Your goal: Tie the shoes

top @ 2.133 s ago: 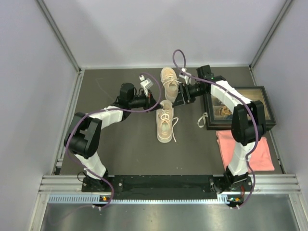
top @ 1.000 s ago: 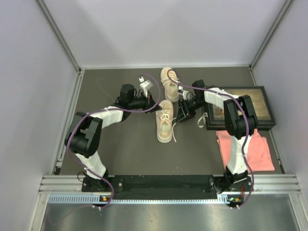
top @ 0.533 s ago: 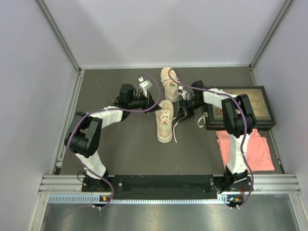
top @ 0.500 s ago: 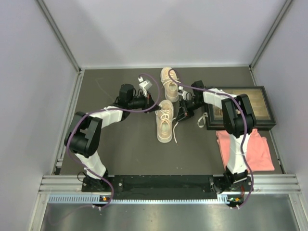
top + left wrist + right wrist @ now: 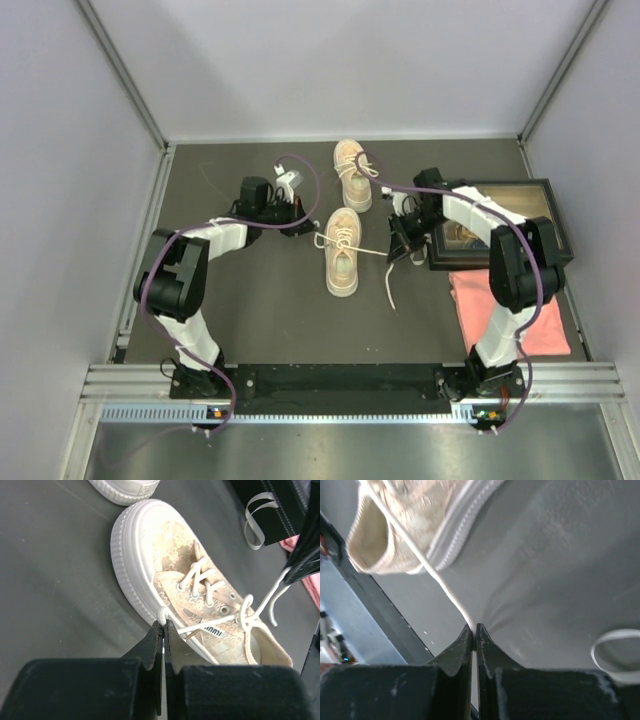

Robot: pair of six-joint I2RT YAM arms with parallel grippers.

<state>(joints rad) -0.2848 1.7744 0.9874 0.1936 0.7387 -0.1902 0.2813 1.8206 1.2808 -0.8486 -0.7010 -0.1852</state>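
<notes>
The near shoe [image 5: 342, 258] lies mid-table, toe pointing away; the far shoe [image 5: 352, 172] sits just behind it. My left gripper [image 5: 303, 226] is to the left of the near shoe, shut on one white lace [image 5: 200, 626] that runs taut to the knot. In the left wrist view the gripper [image 5: 163, 623] pinches that lace beside the shoe [image 5: 170, 555] sole. My right gripper [image 5: 398, 248] is to the shoe's right, shut on the other lace [image 5: 372, 249], whose tail trails toward the front. In the right wrist view the gripper [image 5: 473, 627] nips the lace [image 5: 445, 587] coming from the shoe [image 5: 410, 505].
A dark box lies at the right, with a white ribbon loop [image 5: 256, 520] near its corner. A pink cloth [image 5: 520, 320] is in front of the box. Metal rails and grey walls border the table.
The right gripper has shut on the lace and drawn away to the right. The left gripper has drawn its lace to the left, so both laces now stretch out from the near shoe.
</notes>
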